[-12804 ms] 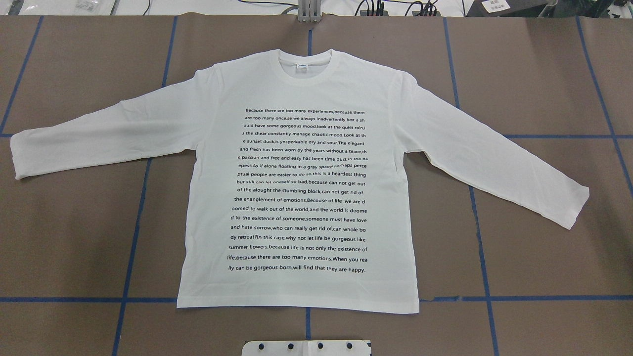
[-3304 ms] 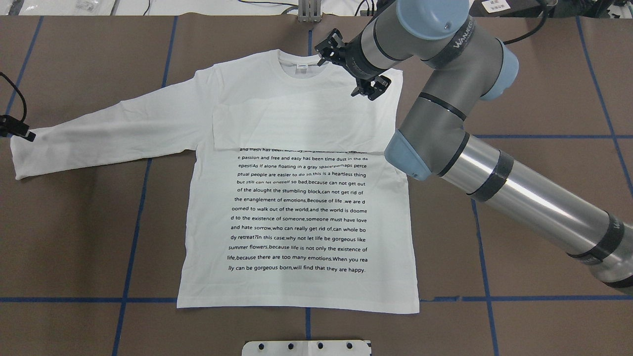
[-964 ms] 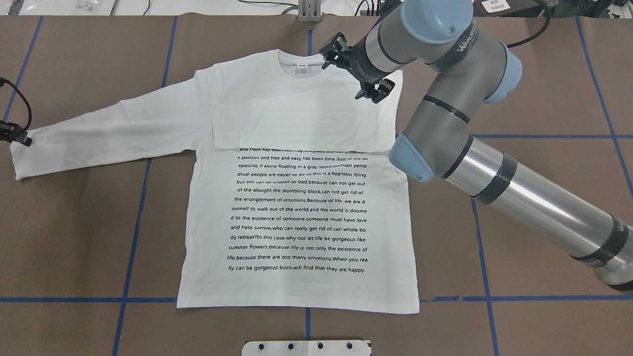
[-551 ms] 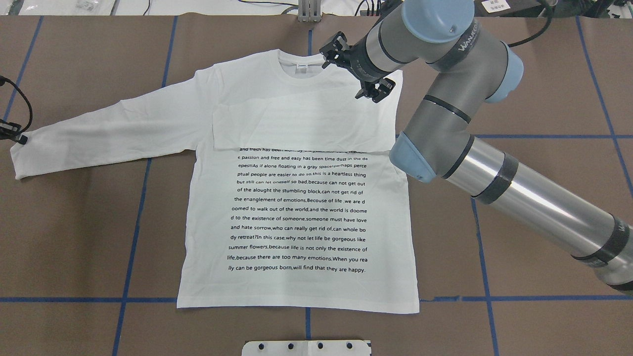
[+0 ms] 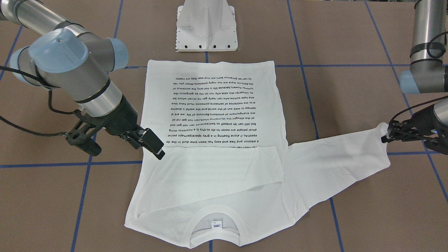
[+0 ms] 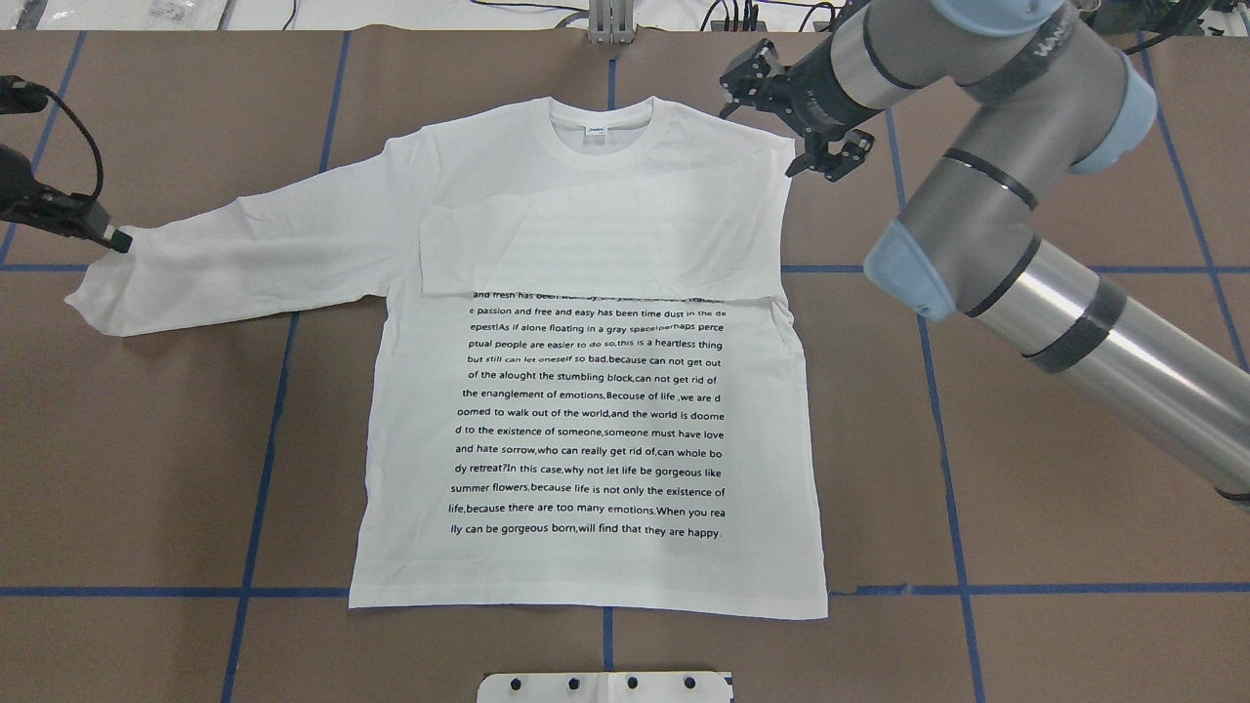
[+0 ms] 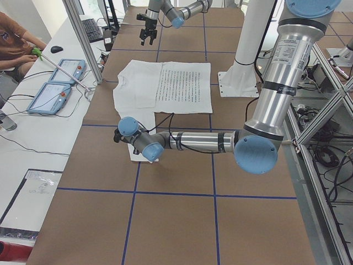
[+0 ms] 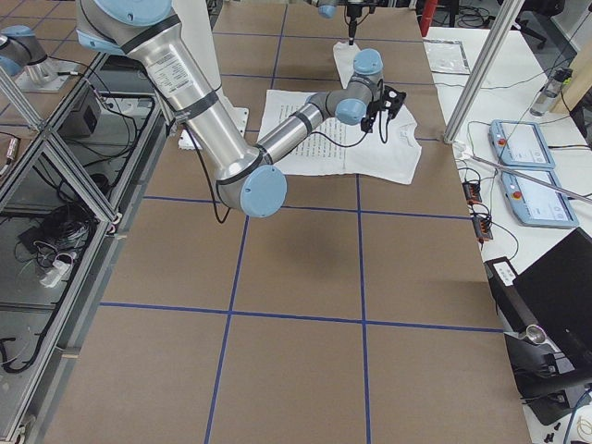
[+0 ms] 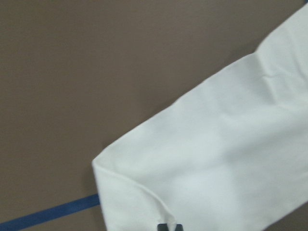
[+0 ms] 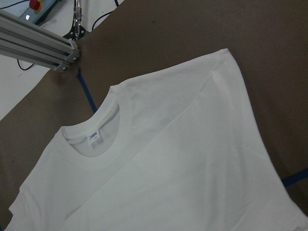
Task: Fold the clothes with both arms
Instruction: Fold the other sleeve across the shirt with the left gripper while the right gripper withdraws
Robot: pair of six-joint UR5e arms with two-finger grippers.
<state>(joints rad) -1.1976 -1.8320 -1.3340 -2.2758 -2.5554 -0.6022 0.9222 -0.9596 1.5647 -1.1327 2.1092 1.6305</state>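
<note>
The white T-shirt (image 6: 586,410) lies flat on the tabletop (image 6: 146,439), centred, one sleeve (image 6: 586,234) already folded over its chest, so the right pincer (image 6: 781,127) hangs wide and empty beside that shoulder (image 6: 757,161), while the left pincer (image 6: 112,239) nips the other cuff (image 6: 98,293) near the left edge, seemingly to fold it across too.

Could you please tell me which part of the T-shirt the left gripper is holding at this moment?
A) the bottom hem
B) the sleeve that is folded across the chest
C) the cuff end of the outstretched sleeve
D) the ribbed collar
C: in the overhead view the left gripper is closed on a corner of the cuff of the outstretched sleeve, and the front-facing view shows the same pinch.
</note>
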